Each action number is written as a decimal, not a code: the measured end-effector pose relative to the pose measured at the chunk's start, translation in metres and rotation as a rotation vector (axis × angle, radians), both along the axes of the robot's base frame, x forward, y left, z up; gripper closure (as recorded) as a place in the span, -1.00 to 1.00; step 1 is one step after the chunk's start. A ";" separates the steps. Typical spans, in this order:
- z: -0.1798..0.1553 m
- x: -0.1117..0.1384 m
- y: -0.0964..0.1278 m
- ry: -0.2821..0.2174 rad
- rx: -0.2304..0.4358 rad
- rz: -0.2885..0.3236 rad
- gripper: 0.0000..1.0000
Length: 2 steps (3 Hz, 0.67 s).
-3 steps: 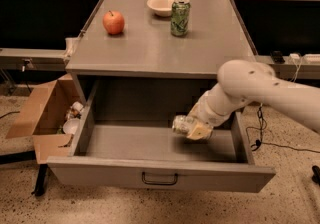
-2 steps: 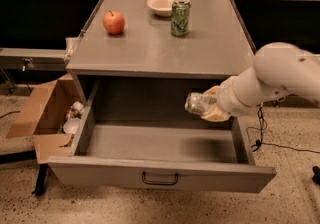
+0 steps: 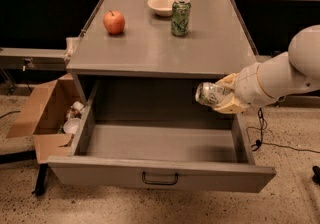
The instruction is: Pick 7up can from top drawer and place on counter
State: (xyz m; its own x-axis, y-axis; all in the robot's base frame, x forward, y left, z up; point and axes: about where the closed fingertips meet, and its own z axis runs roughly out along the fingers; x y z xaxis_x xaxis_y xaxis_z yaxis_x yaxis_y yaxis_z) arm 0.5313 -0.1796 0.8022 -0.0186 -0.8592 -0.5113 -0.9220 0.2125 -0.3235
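1. End effector (image 3: 221, 99) is at the right side of the open top drawer (image 3: 150, 143), up in the air above the drawer's right rear corner, approx. level w/ the underside of the table (image 3: 150, 48) edge.
2. Its tan fingers (image 3: 229, 81) are closed round the 7up can (image 3: 210, 93), one above and one below. Firm hold as far as I can see, nothing else in the grip.
3. The can isn't resting on anything. It hangs over the drawer floor, just in front of and a bit below the table's front lip, towards the right end.
4. Can lies on its side, long axis roughly left-right and slightly tilted. One end points left into the room, the other sits back in the end effector.
5. Key relation: the table top is up and back from the can, so the lip sits between can and landing spot. I'd say the can needs to go higher first, then inward, or it may clip the edge.
6. It'll prob. need turning upright before set-down, otherwise it could roll.
7. Only one arm (image 3: 285, 75), coming in from the right.
8. On the table: apple (image 3: 114, 22), bowl (image 3: 161, 4) and darker green can (image 3: 180, 16), all towards the back. Front right area looks the easiest target.
9. Task approx. halfway: pick done, place not yet.
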 end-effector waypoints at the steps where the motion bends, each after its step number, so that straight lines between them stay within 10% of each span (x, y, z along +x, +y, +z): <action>1: 0.011 0.008 0.002 -0.019 0.020 0.001 1.00; 2: 0.039 0.030 0.010 -0.040 0.069 0.001 1.00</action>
State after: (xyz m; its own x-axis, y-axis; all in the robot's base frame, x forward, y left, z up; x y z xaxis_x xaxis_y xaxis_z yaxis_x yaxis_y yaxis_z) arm 0.5608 -0.1700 0.8415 0.0038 -0.8216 -0.5700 -0.9087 0.2351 -0.3449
